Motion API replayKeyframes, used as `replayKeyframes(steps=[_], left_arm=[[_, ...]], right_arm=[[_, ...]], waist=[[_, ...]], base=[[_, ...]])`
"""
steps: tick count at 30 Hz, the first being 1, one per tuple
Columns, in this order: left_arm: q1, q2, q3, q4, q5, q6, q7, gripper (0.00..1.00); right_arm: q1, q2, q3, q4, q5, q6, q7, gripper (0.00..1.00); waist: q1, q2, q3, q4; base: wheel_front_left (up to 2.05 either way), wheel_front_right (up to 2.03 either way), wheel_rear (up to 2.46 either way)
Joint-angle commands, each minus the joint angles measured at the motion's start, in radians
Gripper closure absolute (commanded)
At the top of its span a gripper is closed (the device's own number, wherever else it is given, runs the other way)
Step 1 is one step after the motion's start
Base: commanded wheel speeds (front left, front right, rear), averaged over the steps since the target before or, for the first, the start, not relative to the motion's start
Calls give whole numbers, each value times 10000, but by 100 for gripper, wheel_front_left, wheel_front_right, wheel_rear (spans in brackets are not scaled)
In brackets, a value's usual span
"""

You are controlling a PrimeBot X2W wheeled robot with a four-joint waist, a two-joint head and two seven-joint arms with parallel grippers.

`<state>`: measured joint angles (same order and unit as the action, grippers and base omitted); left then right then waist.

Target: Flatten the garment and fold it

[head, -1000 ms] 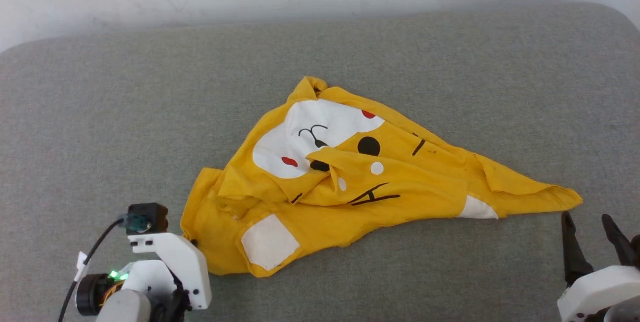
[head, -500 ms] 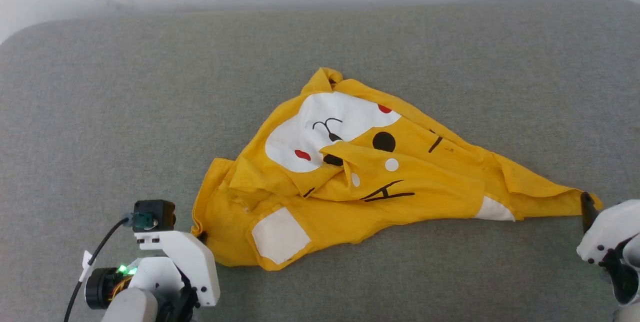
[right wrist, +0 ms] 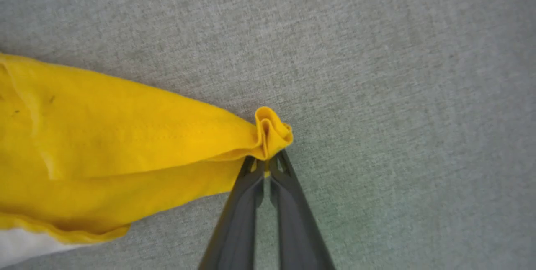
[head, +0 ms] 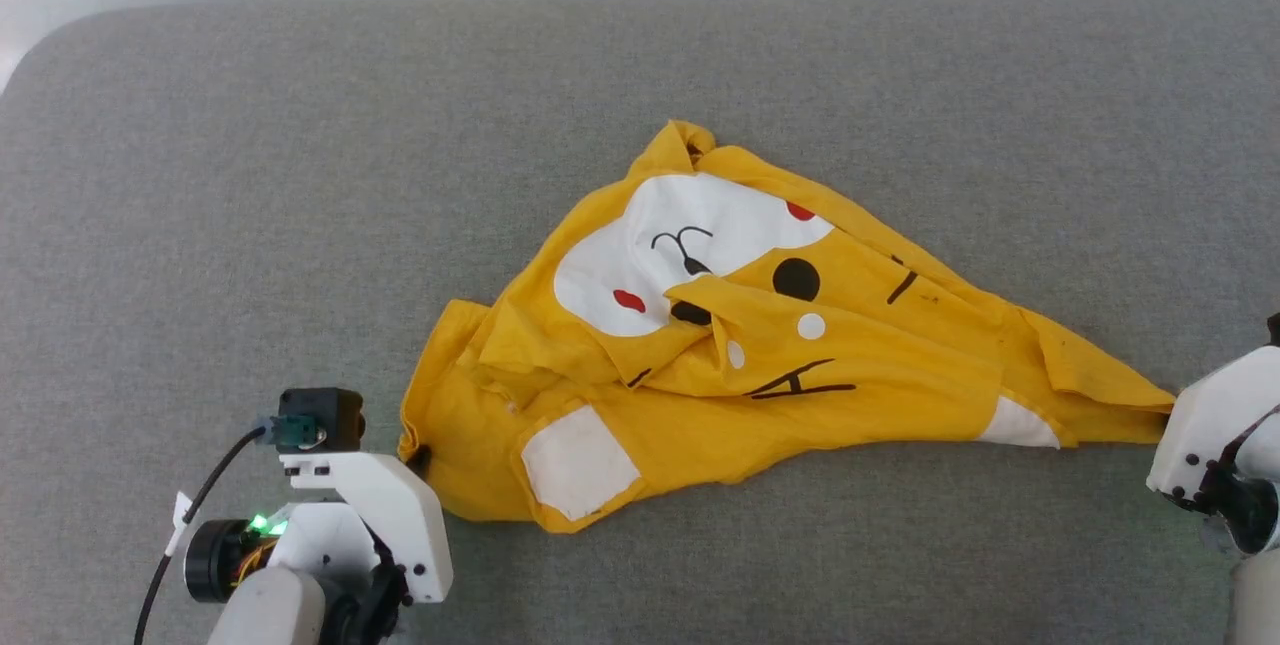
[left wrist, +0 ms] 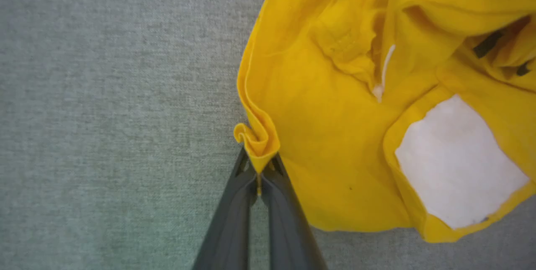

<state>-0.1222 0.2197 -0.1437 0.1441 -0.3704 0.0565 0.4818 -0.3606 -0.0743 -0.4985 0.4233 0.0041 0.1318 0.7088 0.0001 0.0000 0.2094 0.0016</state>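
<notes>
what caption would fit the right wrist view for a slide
Dark two-fingered right gripper shut on a bunched corner of the bright yellow cotton T-shirt lying on the grey woven fabric surface.

The left end effector [left wrist: 258, 171] has two long dark grey fingers [left wrist: 232, 224]. Its white housing [head: 385, 515] carries a black camera block [head: 320, 417], a black cable [head: 218, 465], a green light [head: 262, 523] and small dark screws [head: 418, 570]. The right end effector [right wrist: 267, 167] has the same grey fingers.
</notes>
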Motion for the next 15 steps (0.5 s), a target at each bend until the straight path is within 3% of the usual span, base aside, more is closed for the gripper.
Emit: replayKeyframes(steps=[1,6,10,15], left_arm=[[48,-34,-45,-3,-57,-112,-111,100],[-70,-17,271,-637,-571,-503,-745,100],[-433,-338,988,-1684,-1971,-980,-1125,100],[-1360,-391,1670,-3324,-3094,-1032,-906,100]], right_arm=[[312,48,76,3,41,-11,45,100],[530,-258,395,-1062,482,-11,-274,100],[784,-748,567,-2321,676,-11,-359,100],[759,-1614,1114,-4212,1034,-11,227,100]], waist=[[-1,0,-71,-21],[-1,0,-413,-42],[-1,0,-717,-2],[-1,0,-831,-21]], base=[[0,0,0],[0,0,0],[0,0,0],[0,0,0]])
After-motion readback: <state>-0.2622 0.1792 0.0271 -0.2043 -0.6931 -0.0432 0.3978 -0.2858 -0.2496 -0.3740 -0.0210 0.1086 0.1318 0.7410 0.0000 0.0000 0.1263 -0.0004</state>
